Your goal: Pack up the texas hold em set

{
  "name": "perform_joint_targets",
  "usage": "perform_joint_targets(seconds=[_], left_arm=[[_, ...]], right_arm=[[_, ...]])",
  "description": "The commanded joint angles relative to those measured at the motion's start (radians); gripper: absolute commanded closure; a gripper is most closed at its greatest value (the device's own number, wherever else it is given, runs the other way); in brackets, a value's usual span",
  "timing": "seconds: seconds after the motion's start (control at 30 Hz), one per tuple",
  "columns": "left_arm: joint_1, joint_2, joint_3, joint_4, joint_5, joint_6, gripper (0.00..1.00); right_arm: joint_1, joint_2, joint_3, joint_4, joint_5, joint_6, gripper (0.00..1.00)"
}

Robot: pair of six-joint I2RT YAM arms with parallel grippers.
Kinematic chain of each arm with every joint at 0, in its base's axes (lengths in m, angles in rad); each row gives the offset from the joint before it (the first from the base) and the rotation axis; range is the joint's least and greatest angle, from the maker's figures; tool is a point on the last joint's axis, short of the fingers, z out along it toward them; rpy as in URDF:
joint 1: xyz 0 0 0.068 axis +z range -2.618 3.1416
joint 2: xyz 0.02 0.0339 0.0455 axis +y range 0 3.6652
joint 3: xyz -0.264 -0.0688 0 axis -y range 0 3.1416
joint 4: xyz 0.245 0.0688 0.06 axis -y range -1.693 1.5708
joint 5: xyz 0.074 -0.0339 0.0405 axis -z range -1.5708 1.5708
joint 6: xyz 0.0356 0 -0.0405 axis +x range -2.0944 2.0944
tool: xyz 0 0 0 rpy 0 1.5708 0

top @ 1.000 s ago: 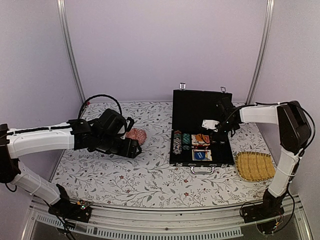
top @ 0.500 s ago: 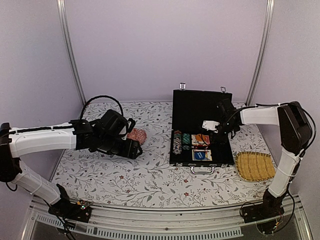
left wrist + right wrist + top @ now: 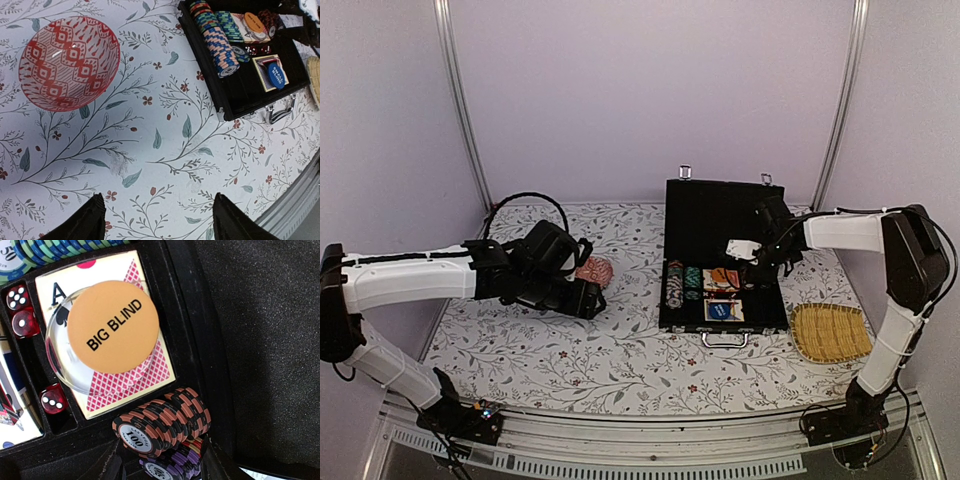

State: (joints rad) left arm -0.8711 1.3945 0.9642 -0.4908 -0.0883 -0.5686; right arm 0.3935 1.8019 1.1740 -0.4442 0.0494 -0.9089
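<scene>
The black briefcase (image 3: pixel 772 318) lies open at centre right, lid (image 3: pixel 710 215) upright. Rows of poker chips (image 3: pixel 682 282) fill its left side. In the right wrist view an orange "BIG BLIND" disc (image 3: pixel 113 327) rests on the red-pink card deck (image 3: pixel 146 374). Below it lie black-and-salmon chips (image 3: pixel 161 423) and purple chips (image 3: pixel 172 464). My right gripper (image 3: pixel 165 471) is down in the case, open, with a finger (image 3: pixel 221 469) on each side of the purple chips. My left gripper (image 3: pixel 162 222) hangs open over bare cloth, left of the briefcase (image 3: pixel 235 97).
A pink patterned dome (image 3: pixel 70 62) sits on the floral cloth just beyond my left gripper (image 3: pixel 585 297). A yellow woven tray (image 3: pixel 830 332) lies right of the case's silver handle (image 3: pixel 725 340). Red dice (image 3: pixel 20 310) lie in a slot beside the deck.
My right gripper's jaws have widened over the chip rows at the case's far right. The left arm has drifted slightly and covers a little more of the dome.
</scene>
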Motion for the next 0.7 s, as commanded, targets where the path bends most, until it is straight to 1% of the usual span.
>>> perform_joint_targets(seconds=[0.0, 0.13, 0.27, 0.37, 0.43, 0.5, 0.57, 0.67], left_arm=[[0.012, 0.000, 0.011, 0.017, 0.007, 0.009, 0.26], [0.013, -0.004, 0.005, 0.018, 0.004, 0.010, 0.26], [0.013, 0.004, 0.009, 0.019, 0.011, 0.013, 0.26], [0.014, 0.004, 0.019, 0.023, 0.013, 0.021, 0.27], [0.012, -0.015, 0.019, 0.038, -0.009, 0.021, 0.27], [0.014, -0.038, 0.011, 0.068, -0.021, 0.028, 0.27], [0.014, -0.049, 0.013, 0.083, -0.024, 0.035, 0.26], [0.014, -0.044, 0.025, 0.106, 0.003, 0.065, 0.32]], right_arm=[[0.005, -0.043, 0.009, -0.031, -0.004, 0.020, 0.48], [0.006, -0.091, 0.022, -0.073, -0.039, 0.036, 0.48], [-0.003, -0.175, 0.009, -0.081, -0.056, 0.054, 0.48], [-0.031, -0.254, 0.022, -0.100, -0.116, 0.064, 0.45], [-0.073, -0.308, 0.044, -0.111, -0.193, 0.082, 0.43], [-0.124, -0.341, 0.100, -0.119, -0.267, 0.114, 0.43], [-0.183, -0.358, 0.158, -0.122, -0.343, 0.173, 0.42], [-0.269, -0.347, 0.255, -0.119, -0.441, 0.254, 0.42]])
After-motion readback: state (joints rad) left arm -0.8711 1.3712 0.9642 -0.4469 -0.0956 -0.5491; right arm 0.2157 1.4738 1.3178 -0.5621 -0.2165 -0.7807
